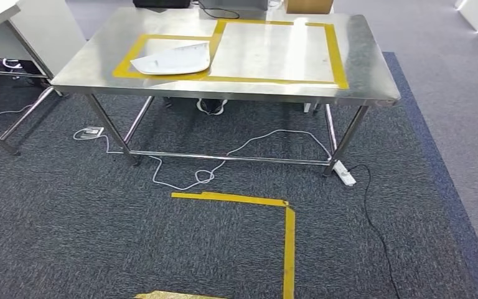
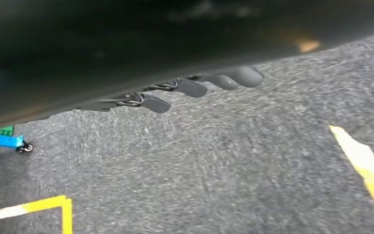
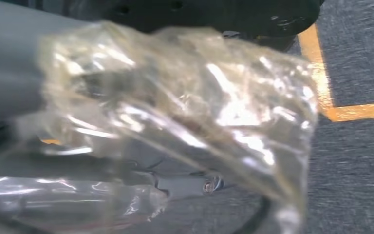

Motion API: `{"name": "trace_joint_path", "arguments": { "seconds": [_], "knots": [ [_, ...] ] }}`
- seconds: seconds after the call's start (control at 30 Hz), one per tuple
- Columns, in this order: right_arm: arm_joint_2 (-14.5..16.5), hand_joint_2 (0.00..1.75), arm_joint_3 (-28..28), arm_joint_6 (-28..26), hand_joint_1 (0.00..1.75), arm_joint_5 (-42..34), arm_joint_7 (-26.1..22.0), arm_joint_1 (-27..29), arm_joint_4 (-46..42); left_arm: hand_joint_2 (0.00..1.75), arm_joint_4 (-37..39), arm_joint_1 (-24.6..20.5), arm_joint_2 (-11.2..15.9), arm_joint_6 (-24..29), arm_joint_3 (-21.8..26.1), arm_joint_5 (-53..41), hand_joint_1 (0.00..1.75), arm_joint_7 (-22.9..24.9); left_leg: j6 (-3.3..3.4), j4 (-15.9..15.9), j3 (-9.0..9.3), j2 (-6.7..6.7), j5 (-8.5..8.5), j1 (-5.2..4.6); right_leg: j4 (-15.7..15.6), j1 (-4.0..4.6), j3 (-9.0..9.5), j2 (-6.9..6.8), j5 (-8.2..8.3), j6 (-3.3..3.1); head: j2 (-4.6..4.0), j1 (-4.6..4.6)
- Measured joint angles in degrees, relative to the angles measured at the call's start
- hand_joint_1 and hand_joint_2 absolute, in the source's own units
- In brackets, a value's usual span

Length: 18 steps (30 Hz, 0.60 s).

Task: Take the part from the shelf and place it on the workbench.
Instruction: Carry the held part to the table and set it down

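The right hand (image 3: 14,73) holds no part and is itself wrapped in clear crinkled plastic (image 3: 185,122); the wrapping covers most of the fingers in the right wrist view, so their exact pose is hard to read, but the empty hand hangs above the dark carpet (image 3: 360,161) beside a line of yellow floor tape (image 3: 321,73). The left hand (image 2: 195,87) hangs at the robot's side with its fingers apart and nothing in them.

From the head view the steel counter (image 1: 87,62) stands ahead across open carpet, well apart from the robot. On it lie 2 yellow-taped rectangles; the smaller 1 already carries a white part (image 1: 174,60), and the larger 1 (image 1: 274,53) looks bare.

Judged from this, the pick from the shelf is done and the part has been set down on the counter. Nothing is left to place.
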Motion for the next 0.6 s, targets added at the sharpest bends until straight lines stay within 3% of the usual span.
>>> {"name": "trace_joint_path", "arguments": {
  "seconds": [0.03,0.1,0.13,0.17,0.23,0.27,0.3,0.37,0.4,0.47,0.5,0.53,0.6],
  "knots": [
    [0.0,0.00,0.0,0.0,0.00,-0.2,0.1,0.2,-0.1,0.00,0.0,0.0,-0.1,0.0,0.0,0.0,0.00,0.0,0.55,-0.1,-0.81,0.17,0.74,0.04,1.6,-0.08,-0.65,0.17,-2.28,0.24,0.00,0.05],
    [0.0,0.00,0.0,0.0,0.00,-0.5,0.3,0.4,-0.3,0.00,0.1,0.0,-0.1,0.1,0.1,0.0,0.00,-0.1,1.13,0.0,-2.64,0.36,2.27,-0.06,7.9,-0.18,-2.04,0.43,-8.60,0.55,0.00,0.21],
    [0.0,0.00,0.0,0.0,0.00,-0.7,0.4,0.4,-0.4,0.00,0.1,0.0,-0.1,0.1,0.1,-0.1,0.00,-0.1,1.18,0.0,-3.65,0.43,3.08,-0.15,11.6,-0.19,-2.51,0.49,-10.68,0.64,0.00,0.23],
    [0.0,0.00,0.0,-0.1,0.00,-0.9,0.5,0.4,-0.5,0.00,0.1,0.0,-0.1,0.1,0.2,-0.1,0.00,-0.1,1.16,0.1,-4.72,0.49,3.91,-0.24,14.3,-0.18,-2.35,0.52,-11.13,0.66,0.00,0.23],
    [0.0,0.00,0.0,-0.1,0.00,-1.1,0.6,0.4,-0.7,0.00,0.1,0.0,-0.2,0.1,0.2,-0.2,0.00,-0.2,1.00,0.4,-6.86,0.59,5.39,-0.33,14.6,-0.17,0.25,0.55,-7.96,0.51,0.00,0.21],
    [0.0,0.00,0.0,-0.1,0.00,-1.2,0.6,0.4,-0.8,0.00,0.1,0.0,-0.2,0.1,0.2,-0.2,0.00,-0.2,0.86,0.7,-7.89,0.59,6.07,-0.34,11.9,-0.16,2.99,0.57,-6.12,0.34,0.00,0.21],
    [0.0,0.00,0.0,-0.1,0.00,-1.3,0.6,0.4,-0.9,0.00,0.1,0.0,-0.2,0.1,0.2,-0.2,0.00,-0.3,0.65,1.0,-8.72,0.55,6.69,-0.39,7.5,-0.10,6.48,0.61,-5.57,0.14,0.00,0.22],
    [0.0,0.00,0.1,0.0,0.00,-1.4,0.6,0.3,-1.3,0.00,0.1,-0.1,-0.3,0.1,0.3,-0.2,0.00,-0.3,0.05,1.4,-9.74,0.48,7.91,-0.46,-1.5,0.07,12.45,0.73,-7.14,-0.25,0.00,0.20],
    [0.0,0.00,0.1,0.0,0.00,-1.4,0.6,0.3,-1.4,0.00,0.1,-0.1,-0.3,0.2,0.3,-0.2,0.00,-0.3,-0.32,1.4,-9.96,0.47,8.54,-0.42,-4.0,0.22,13.76,0.77,-8.12,-0.46,0.00,0.22],
    [0.1,0.00,0.2,0.0,0.00,-1.5,0.6,0.4,-1.4,0.00,0.1,0.0,-0.3,0.2,0.4,-0.2,0.00,-0.4,-1.06,1.3,-10.44,0.41,9.48,-0.24,-4.8,0.32,13.16,0.64,-7.72,-1.16,0.00,0.28],
    [0.1,0.00,0.2,0.0,0.00,-1.5,0.7,0.5,-1.4,0.00,0.1,0.1,-0.2,0.2,0.4,-0.2,0.00,-0.4,-1.40,1.7,-10.84,0.32,8.54,-0.15,-4.8,0.28,12.41,0.50,-7.00,-1.68,0.00,0.27],
    [0.2,0.00,0.2,0.0,0.00,-1.5,0.7,0.5,-1.5,0.00,0.1,0.3,-0.2,0.2,0.5,-0.2,0.00,-0.4,-1.70,3.0,-11.34,0.23,6.38,-0.09,-4.8,0.21,11.55,0.36,-6.18,-2.17,0.00,0.13],
    [0.2,0.00,0.2,-0.1,0.00,-1.5,0.7,0.6,-1.6,0.00,0.1,0.4,-0.3,0.2,0.5,-0.2,0.00,-0.4,-2.16,8.8,-12.46,0.15,-0.40,0.04,-4.7,0.24,9.63,0.14,-4.55,-2.82,0.00,-0.14]
  ]
}}
